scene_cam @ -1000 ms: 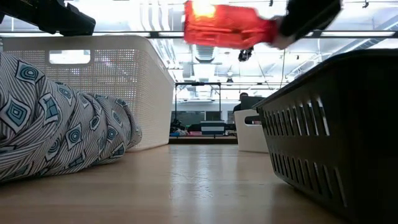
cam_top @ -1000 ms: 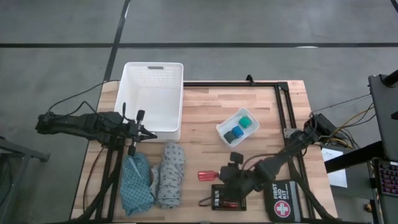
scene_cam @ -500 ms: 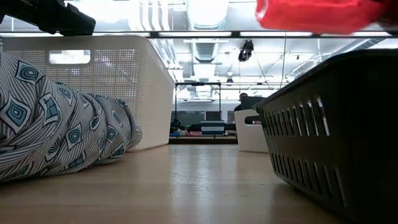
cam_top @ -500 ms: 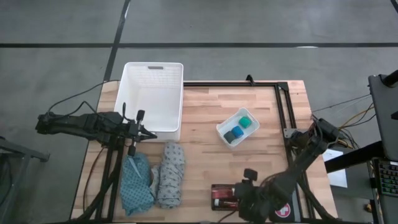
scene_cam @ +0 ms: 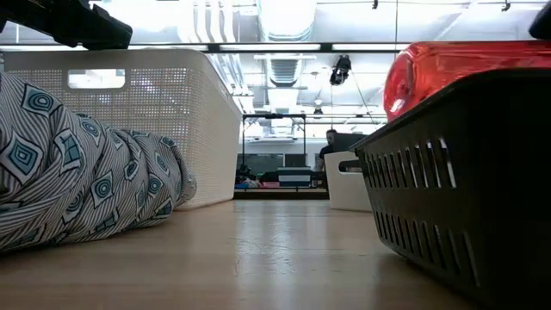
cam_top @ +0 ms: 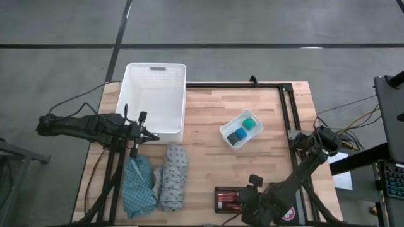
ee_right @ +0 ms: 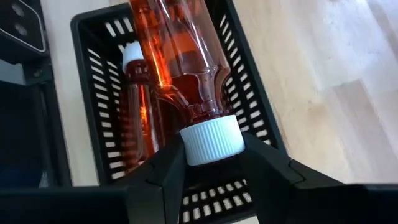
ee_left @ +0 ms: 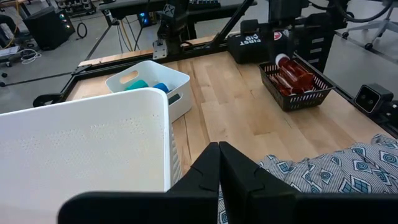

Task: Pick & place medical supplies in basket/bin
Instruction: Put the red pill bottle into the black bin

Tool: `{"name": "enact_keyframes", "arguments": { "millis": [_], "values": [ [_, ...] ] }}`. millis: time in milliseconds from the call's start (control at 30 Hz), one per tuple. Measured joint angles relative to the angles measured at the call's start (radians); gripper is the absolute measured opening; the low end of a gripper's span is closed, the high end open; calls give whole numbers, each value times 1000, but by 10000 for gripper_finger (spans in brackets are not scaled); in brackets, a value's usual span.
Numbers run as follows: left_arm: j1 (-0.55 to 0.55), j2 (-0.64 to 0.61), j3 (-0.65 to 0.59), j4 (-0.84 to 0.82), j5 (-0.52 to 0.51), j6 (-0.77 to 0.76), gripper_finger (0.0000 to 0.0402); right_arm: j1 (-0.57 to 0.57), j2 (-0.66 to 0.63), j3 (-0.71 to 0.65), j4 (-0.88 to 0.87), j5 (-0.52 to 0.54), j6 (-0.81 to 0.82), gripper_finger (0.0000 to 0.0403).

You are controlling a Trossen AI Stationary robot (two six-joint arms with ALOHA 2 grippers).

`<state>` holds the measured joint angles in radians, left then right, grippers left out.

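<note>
My right gripper point(ee_right: 212, 158) is shut on a red bottle point(ee_right: 177, 68) with a white cap, over a small black slotted basket point(cam_top: 227, 200) at the table's near edge. Another red bottle point(ee_right: 140, 106) lies inside that basket. The large white basket point(cam_top: 154, 98) stands at the far left, and my left gripper point(cam_top: 151, 135) waits shut beside its near edge. A teal cloth point(cam_top: 139, 186) and a grey patterned cloth point(cam_top: 173, 176) lie on the table at the near left. A blue piece point(cam_top: 237, 136) and a green piece point(cam_top: 250, 124) sit in a small white tray point(cam_top: 241, 128). My right gripper pinches the bottle's white cap point(ee_right: 211, 142) between its two fingers point(ee_right: 168, 168). The fingers slant down from the table's right side. The bottle's body reaches away from the fingers toward the left, nearly level, just over the black basket's rim point(scene_cam: 456, 86). Whether it touches the basket, I cannot tell.
A black first aid pouch point(cam_top: 289, 212) lies at the near right, mostly under my right arm. A black metal frame point(cam_top: 287, 107) runs along the table's far and right edges. Bare wood point(cam_top: 202, 151) lies between the cloths, the tray and the black basket.
My right gripper has carried the red bottle toward the table's near edge and a little to the right, and down. The bottle was left of the black basket and is now over it, just above its rim. The wrist has rolled somewhat.
</note>
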<state>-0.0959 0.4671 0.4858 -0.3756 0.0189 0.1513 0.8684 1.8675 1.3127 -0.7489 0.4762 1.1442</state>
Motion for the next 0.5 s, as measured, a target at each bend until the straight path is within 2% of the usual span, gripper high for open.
{"name": "enact_keyframes", "arguments": {
  "millis": [167, 500],
  "values": [
    [0, 0, 0, 0, 0, 0, 6, 0, 0, -6, 1, -8, 57, 137],
    [0, 0, 0, 0, 0, 0, 6, 0, 0, -36, 21, -9, 61, 137]
  ]
}}
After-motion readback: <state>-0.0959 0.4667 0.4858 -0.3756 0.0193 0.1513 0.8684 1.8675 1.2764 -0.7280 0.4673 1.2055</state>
